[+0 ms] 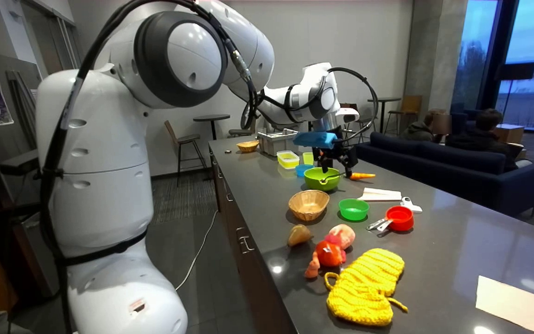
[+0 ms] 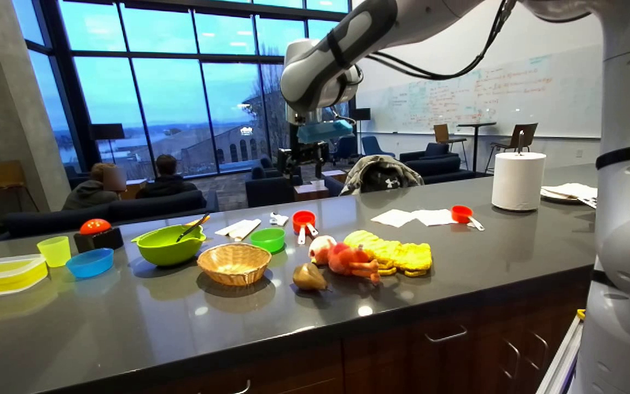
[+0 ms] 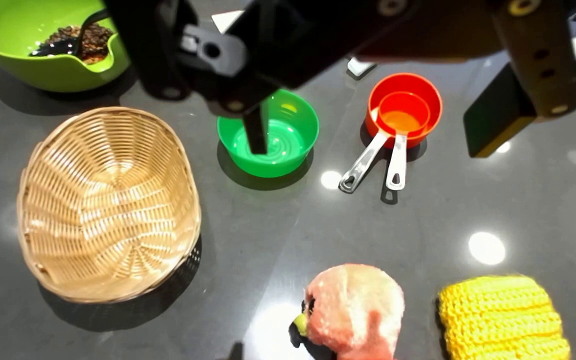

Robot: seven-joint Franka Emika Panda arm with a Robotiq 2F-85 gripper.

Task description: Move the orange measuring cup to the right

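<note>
Gripper (image 3: 370, 135) hangs above the smooth gray counter (image 3: 238, 225), jaws spread wide. Small plastic orange measuring cup (image 3: 402, 118) sits nested in a wider red cup (image 3: 404, 84), flat holed handles (image 3: 397, 162) fanned out, beside the round glossy green bowl (image 3: 273, 166). Oval woven basket (image 3: 113, 200), fuzzy plush toy (image 3: 358, 307) and ribbed yellow knit piece (image 3: 505, 320) lie nearby. In an exterior view, another red cup (image 2: 460, 214) stands beside white paper (image 2: 430, 217).

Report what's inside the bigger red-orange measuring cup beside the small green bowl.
A smaller red-orange cup sits nested inside the bigger cup, covering its bottom; anything underneath can't be seen.
</note>
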